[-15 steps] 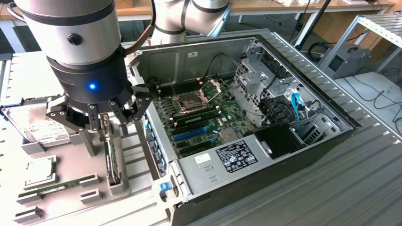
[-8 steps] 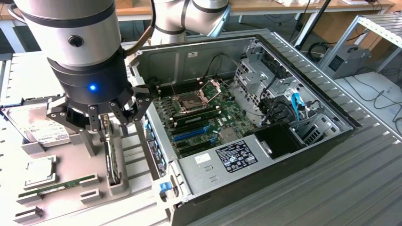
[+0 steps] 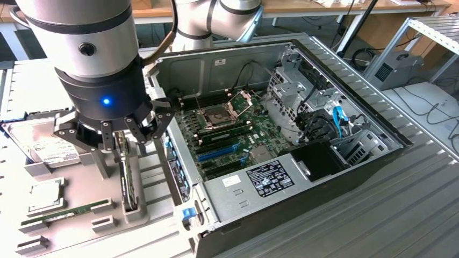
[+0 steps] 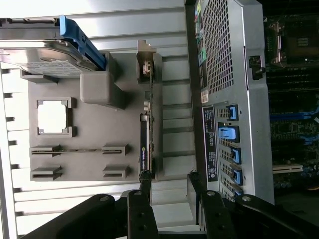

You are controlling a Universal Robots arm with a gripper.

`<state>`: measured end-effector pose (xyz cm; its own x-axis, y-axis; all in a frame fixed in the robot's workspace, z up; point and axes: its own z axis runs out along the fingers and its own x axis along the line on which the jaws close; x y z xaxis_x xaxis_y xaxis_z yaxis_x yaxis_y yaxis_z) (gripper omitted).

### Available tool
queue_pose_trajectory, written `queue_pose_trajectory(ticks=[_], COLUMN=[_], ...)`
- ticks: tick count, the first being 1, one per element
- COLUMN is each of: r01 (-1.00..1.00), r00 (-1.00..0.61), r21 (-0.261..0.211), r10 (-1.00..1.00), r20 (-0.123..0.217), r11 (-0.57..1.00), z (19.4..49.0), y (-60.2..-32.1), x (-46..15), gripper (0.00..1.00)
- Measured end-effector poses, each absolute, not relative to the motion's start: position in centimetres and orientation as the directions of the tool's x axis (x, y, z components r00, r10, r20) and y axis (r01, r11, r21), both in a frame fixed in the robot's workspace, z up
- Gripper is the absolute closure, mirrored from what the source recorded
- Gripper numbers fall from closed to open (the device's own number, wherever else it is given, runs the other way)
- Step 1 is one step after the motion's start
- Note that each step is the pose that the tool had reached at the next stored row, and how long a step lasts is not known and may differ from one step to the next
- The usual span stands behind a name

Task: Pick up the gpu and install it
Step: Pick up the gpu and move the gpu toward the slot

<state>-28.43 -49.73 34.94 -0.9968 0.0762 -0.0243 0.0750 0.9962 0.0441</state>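
Black gpu [image 3: 130,185], grey tray [image 3: 79,188], green motherboard [image 3: 240,131], blue slots [image 3: 215,154]

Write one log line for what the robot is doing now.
hand: open, over gpu | gpu: on edge in grey holder, not held | computer case: side open

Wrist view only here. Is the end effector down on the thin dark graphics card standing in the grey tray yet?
Observer: No. The open end effector looks clear above the thin dark graphics card; nothing held.
Operator: Slots free?
Observer: Yes, the blue expansion slots on the green motherboard are bare.
Operator: Cables across them?
Observer: None that I can see; the blue cable lies by the silver drive cage, away from the slots.
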Motion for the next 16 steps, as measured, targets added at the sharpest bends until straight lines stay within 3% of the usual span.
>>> queue_pose_trajectory(ticks=[16], r01=[0.075], r00=[-0.997], r21=[0.044], r10=[0.076], r20=[-0.024], r11=[0.996], z=[34.59], y=[-49.73], x=[-28.43], gripper=[0.58])
